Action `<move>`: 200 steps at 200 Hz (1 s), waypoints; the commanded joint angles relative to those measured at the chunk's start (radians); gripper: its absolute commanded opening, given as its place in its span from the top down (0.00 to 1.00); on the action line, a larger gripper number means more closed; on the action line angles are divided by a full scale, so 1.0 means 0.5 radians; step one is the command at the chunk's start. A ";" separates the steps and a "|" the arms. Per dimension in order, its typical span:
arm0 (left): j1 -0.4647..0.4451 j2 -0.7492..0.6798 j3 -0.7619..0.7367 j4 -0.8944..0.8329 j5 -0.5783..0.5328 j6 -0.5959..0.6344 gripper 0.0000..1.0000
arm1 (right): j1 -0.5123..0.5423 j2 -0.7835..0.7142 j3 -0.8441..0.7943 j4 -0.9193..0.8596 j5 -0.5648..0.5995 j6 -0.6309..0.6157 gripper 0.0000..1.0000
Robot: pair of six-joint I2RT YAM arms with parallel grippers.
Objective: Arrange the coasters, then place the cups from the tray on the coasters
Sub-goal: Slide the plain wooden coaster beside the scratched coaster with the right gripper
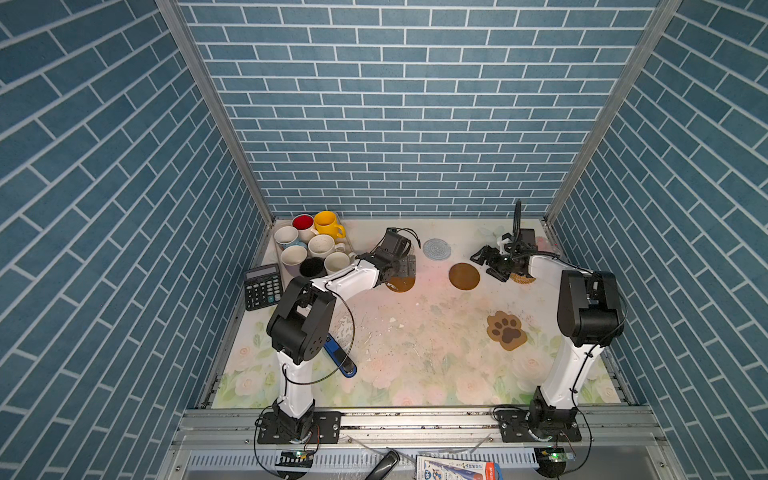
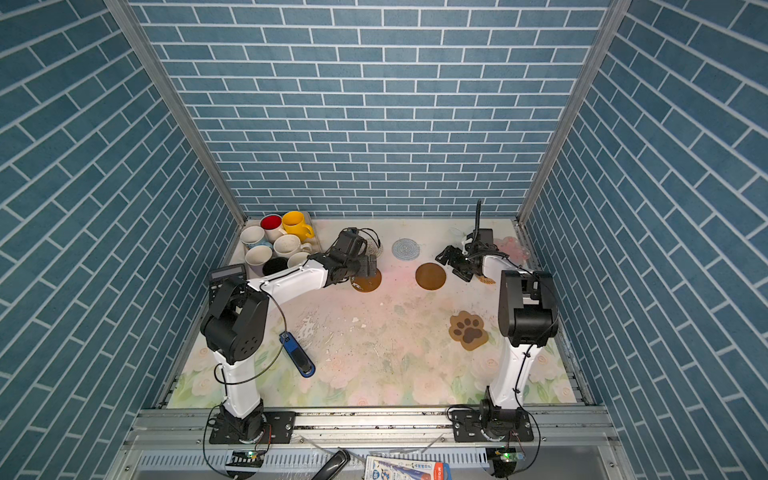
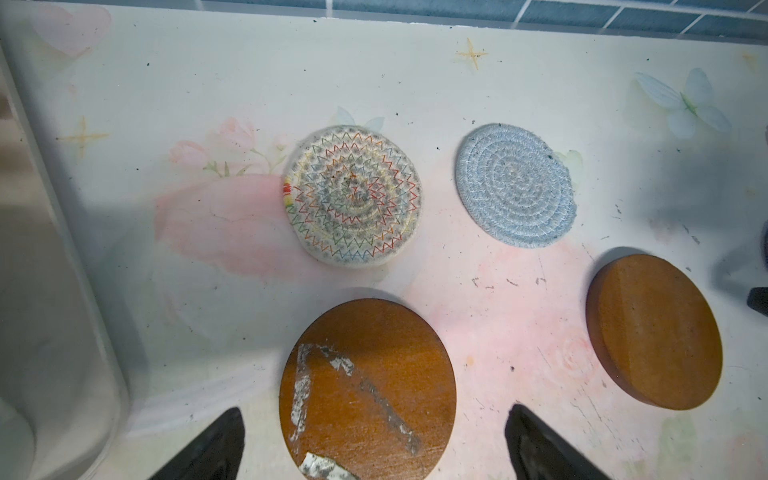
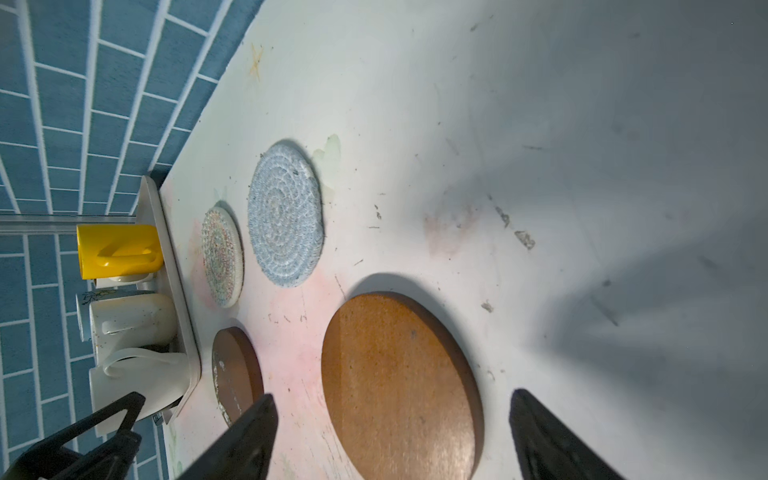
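The cups stand crowded in the beige tray (image 1: 348, 239) at the back left, among them a yellow mug (image 1: 326, 224) and a black mug (image 1: 311, 268). My left gripper (image 3: 374, 436) hangs open over a brown disc (image 3: 368, 390) streaked with white residue. The white woven coaster (image 3: 353, 195) and the light blue woven coaster (image 1: 436, 248) lie beyond it. My right gripper (image 4: 390, 432) is open, with its fingers above the table just to the right of the second brown disc (image 1: 464, 276). The tan rattan round (image 1: 521, 278) is half hidden under the right arm. The paw coaster (image 1: 507, 330) lies nearer the front, and the pink flower coaster (image 2: 509, 245) is at the back right.
A black calculator (image 1: 262, 286) lies in front of the tray by the left wall. A blue and black tool (image 1: 340, 355) rests on the floral mat near the left arm's base. Blue brick walls close in the back and both sides.
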 commanded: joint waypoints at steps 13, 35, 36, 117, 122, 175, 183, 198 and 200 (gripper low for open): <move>-0.009 0.042 0.060 -0.053 0.026 0.046 0.01 | 0.004 0.077 0.003 0.122 -0.074 0.091 0.14; -0.007 0.040 0.063 -0.050 0.032 0.051 0.01 | 0.015 0.089 -0.046 0.169 -0.095 0.115 0.14; -0.009 0.040 0.063 -0.050 0.032 0.052 0.01 | 0.018 0.090 -0.048 0.170 -0.097 0.118 0.14; -0.007 0.039 0.054 -0.050 0.048 0.043 0.01 | 0.146 -0.013 -0.169 0.229 -0.081 0.155 0.15; -0.007 0.037 0.052 -0.050 0.048 0.043 0.01 | 0.156 -0.020 -0.175 0.232 -0.075 0.158 0.15; -0.007 0.029 0.044 -0.050 0.035 0.043 0.01 | 0.288 -0.029 -0.167 0.233 -0.056 0.202 0.16; -0.007 0.024 0.042 -0.050 0.037 0.046 0.01 | 0.303 -0.032 -0.175 0.251 -0.056 0.218 0.16; -0.008 0.024 0.039 -0.050 0.035 0.045 0.01 | 0.337 -0.032 -0.178 0.260 -0.056 0.233 0.16; -0.008 0.022 0.037 -0.050 0.035 0.045 0.01 | 0.340 -0.032 -0.177 0.260 -0.054 0.234 0.16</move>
